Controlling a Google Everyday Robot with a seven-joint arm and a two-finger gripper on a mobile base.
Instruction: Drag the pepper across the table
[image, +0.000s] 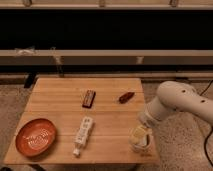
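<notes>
Step in hand: approach, no contact yet.

- Gripper hangs over the near right corner of the table, fingers spread, pinching nothing.
- Pepper lies toward the far right of the top, well apart from the gripper.
- 1 brown bar lies to the pepper's left, not touching it.
- Strip and bowl sit toward the front left.

Next move, by my judgement: reach back over the pepper, lower onto it, then slide it along the wood, keeping off the bar.
</notes>
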